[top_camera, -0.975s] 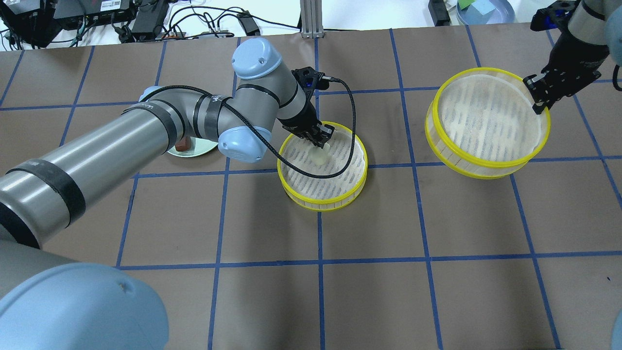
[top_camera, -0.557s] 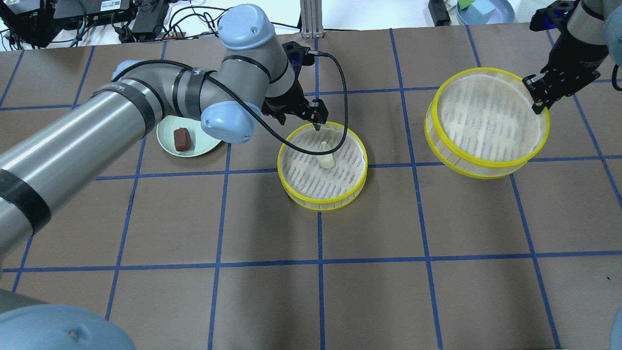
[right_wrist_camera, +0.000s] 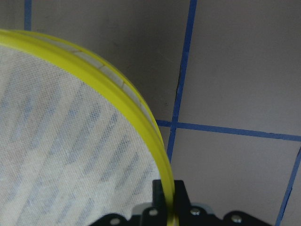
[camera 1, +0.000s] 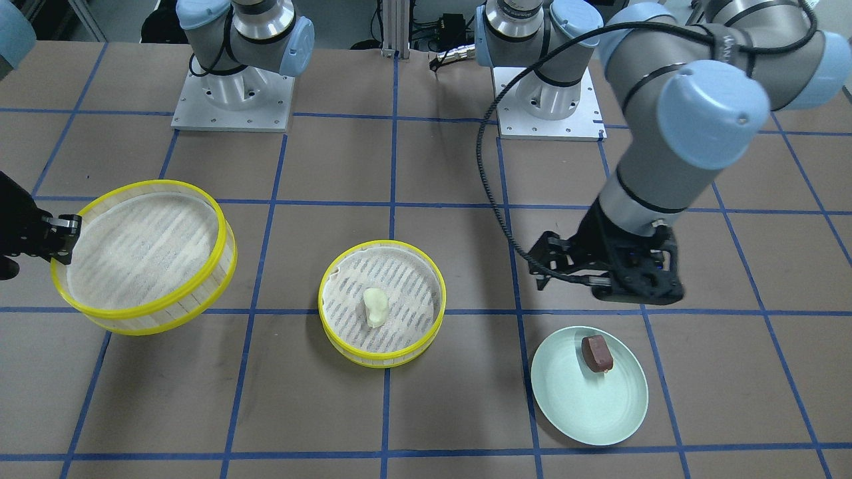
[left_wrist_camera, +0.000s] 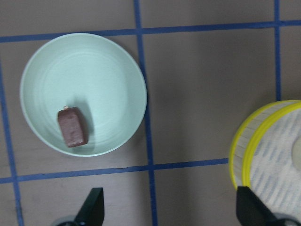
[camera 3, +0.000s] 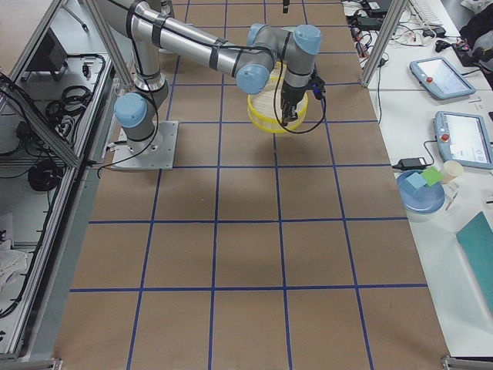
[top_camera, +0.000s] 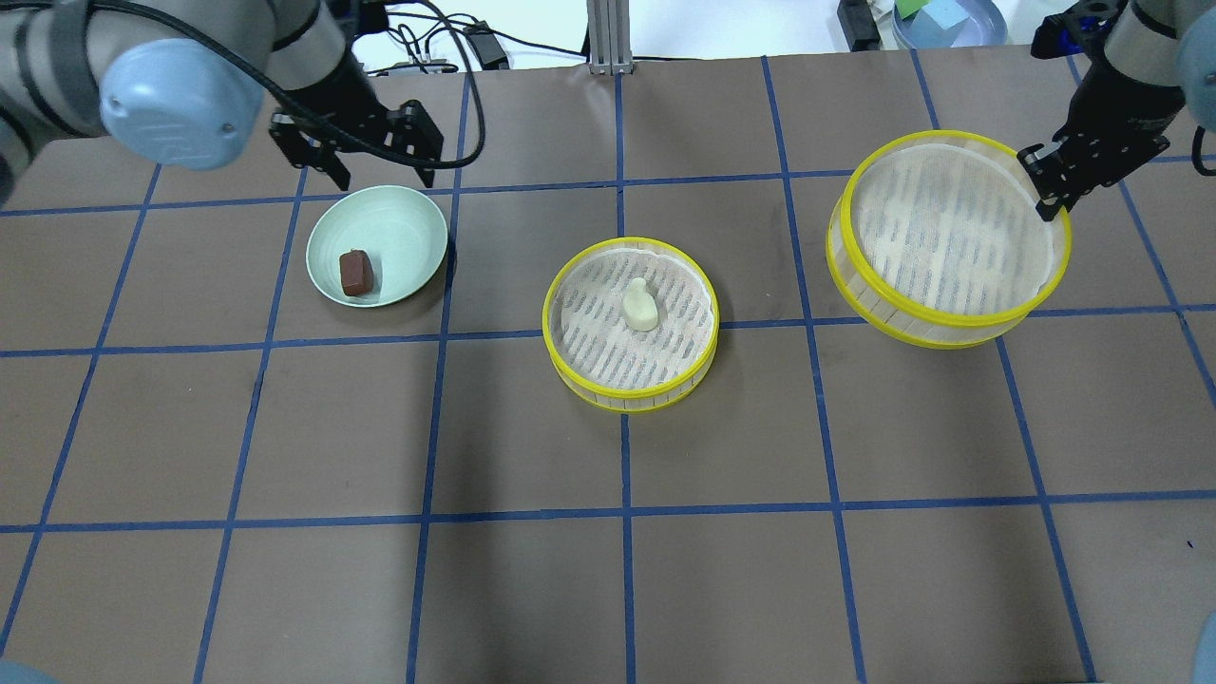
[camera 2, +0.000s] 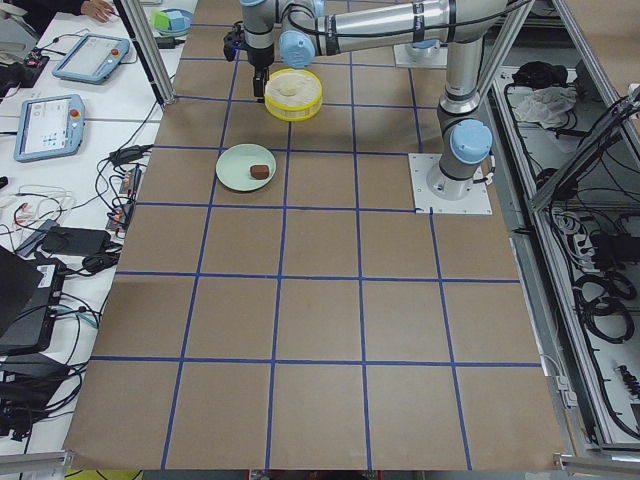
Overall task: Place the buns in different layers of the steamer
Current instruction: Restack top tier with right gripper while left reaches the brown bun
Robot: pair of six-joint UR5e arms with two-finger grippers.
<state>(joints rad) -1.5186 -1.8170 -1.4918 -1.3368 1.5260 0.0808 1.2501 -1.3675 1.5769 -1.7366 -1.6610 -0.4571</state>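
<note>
Each tray (top_camera: 617, 399) has a shiny yellow rim and mesh-cloth floor; plate (top_camera: 399, 228) looks smooth, maybe plastic; brown bun (top_camera: 356, 273) is glossy; table (top_camera: 532, 589) is matt paper.

Bright, even overhead light; soft shadows under arms; wrist views slightly soft, no glare.
</note>
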